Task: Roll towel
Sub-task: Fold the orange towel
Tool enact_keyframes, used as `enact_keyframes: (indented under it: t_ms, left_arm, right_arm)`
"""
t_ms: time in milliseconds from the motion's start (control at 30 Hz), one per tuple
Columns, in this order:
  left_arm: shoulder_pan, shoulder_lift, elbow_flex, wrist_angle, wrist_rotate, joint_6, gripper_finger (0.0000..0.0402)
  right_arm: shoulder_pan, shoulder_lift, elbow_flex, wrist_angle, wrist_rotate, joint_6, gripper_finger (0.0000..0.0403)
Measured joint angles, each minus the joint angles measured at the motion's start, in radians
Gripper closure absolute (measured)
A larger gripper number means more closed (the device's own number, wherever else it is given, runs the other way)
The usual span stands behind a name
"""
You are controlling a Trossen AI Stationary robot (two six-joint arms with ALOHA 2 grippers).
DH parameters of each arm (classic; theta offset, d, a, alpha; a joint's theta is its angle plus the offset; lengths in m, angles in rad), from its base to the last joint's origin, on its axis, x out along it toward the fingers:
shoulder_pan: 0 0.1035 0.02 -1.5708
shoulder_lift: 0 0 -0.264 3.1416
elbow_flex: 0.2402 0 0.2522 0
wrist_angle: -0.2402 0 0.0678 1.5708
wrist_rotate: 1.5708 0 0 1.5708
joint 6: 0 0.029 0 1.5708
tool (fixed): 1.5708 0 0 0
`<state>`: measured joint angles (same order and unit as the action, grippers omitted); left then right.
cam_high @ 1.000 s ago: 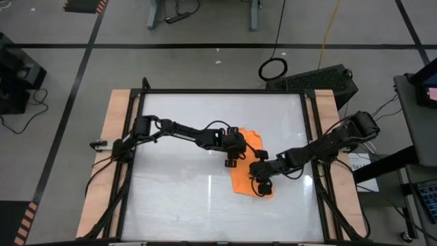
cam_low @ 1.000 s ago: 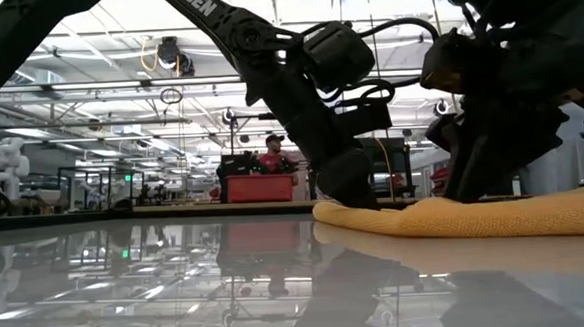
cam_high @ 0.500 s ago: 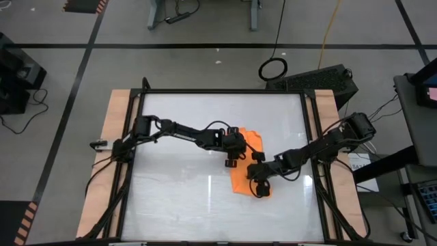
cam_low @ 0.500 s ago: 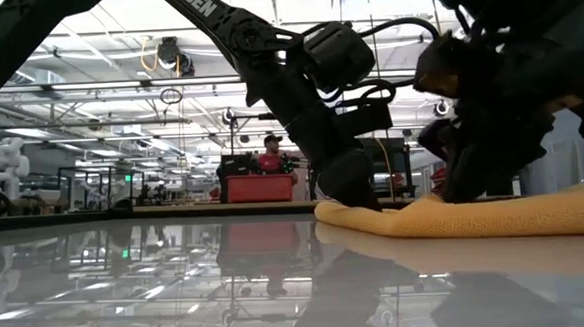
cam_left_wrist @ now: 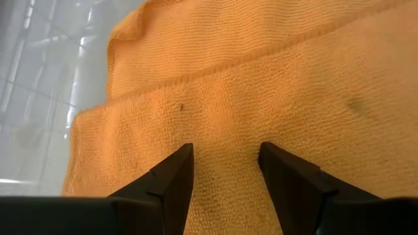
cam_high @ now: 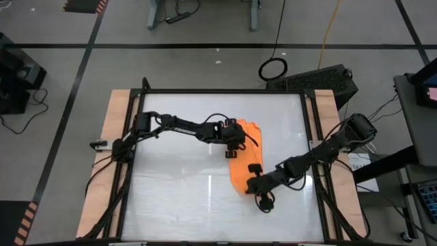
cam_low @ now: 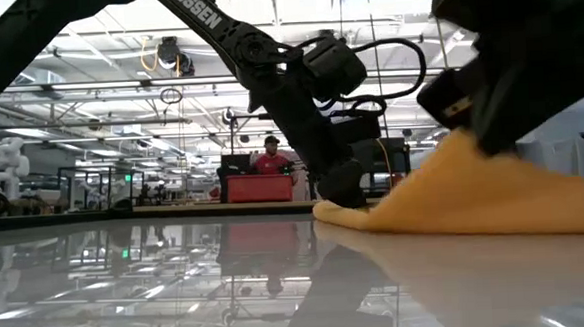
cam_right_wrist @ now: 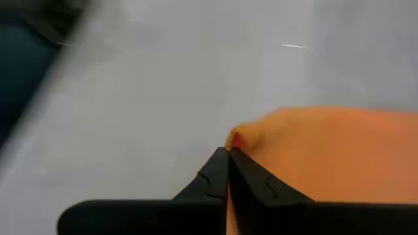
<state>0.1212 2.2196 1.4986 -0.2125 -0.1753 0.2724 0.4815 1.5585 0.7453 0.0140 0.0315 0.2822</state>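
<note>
The orange towel (cam_high: 244, 162) lies right of the table's middle, and the left wrist view shows one layer's hem lying over another (cam_left_wrist: 215, 65). My left gripper (cam_high: 231, 147) stands open at the towel's left far part, its fingertips down on the cloth (cam_left_wrist: 222, 154). My right gripper (cam_high: 251, 183) is shut on the towel's near end (cam_right_wrist: 228, 150). That end rises off the table as a slope (cam_low: 474, 189). My left gripper sets both open fingertips (cam_left_wrist: 181, 156) on the towel's top surface (cam_left_wrist: 222, 130), slanting down from the table's left. The cloth under them lies flat on the table. My right gripper pinches a small tip of the towel's near edge (cam_right_wrist: 235, 138) between its shut fingers, slanting down from the right. The cloth climbs from the table to the fingers (cam_low: 452, 150); how many layers it has, I cannot tell.
The white tabletop (cam_high: 177, 198) lies bare to the left of and nearer than the towel. Wooden side rails (cam_high: 113, 137) and a black frame border the table. A black box (cam_high: 314, 78) sits beyond the far right corner. A person (cam_low: 270, 157) stands far off in the room.
My right gripper has shut on the towel's near end, then gone up and toward the near edge, raising that end into a slope; the towel looks narrower from above. My left gripper has shifted a little toward the far edge, staying open on the cloth.
</note>
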Motion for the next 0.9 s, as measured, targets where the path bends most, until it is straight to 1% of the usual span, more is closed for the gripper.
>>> enact_keyframes:
  t_ms: [67, 133, 200, 300, 467, 533, 600, 800, 900]
  left_arm:
    - [0.009, 0.000, 0.000, 0.002, 0.001, 0.002, 0.0214]
    - [0.015, 0.000, 0.000, 0.002, 0.006, 0.003, 0.0214]
    - [0.019, 0.000, 0.000, 0.002, 0.010, 0.006, 0.0214]
    - [0.021, 0.000, 0.000, -0.001, 0.009, 0.029, 0.0214]
    - [0.011, 0.000, 0.000, -0.012, 0.001, 0.052, 0.0214]
    - [0.005, 0.000, 0.000, -0.013, -0.006, 0.063, 0.0214]
    - [-0.001, -0.009, 0.000, -0.025, -0.014, 0.081, 0.0214]
    - [-0.027, -0.053, -0.005, -0.075, -0.075, 0.127, 0.0214]
    - [-0.050, -0.091, -0.006, -0.065, -0.086, 0.128, 0.0214]
  right_arm:
    - [0.014, 0.001, 0.004, 0.039, -0.075, 0.028, 0.0402]
    - [0.027, 0.006, 0.004, 0.063, -0.108, 0.042, 0.0397]
    - [0.046, 0.007, 0.004, 0.077, -0.131, 0.047, 0.0382]
    - [0.063, 0.005, 0.004, 0.062, -0.148, 0.047, 0.0347]
    - [0.073, 0.001, 0.005, -0.001, -0.124, 0.049, 0.0282]
    - [0.072, -0.014, 0.004, -0.079, -0.060, 0.070, 0.0267]
    - [0.069, -0.038, 0.004, -0.151, 0.019, 0.089, 0.0261]
    - [0.086, -0.170, 0.004, -0.293, 0.183, 0.100, 0.0269]
    - [0.090, -0.243, 0.004, -0.400, 0.317, 0.141, 0.0276]
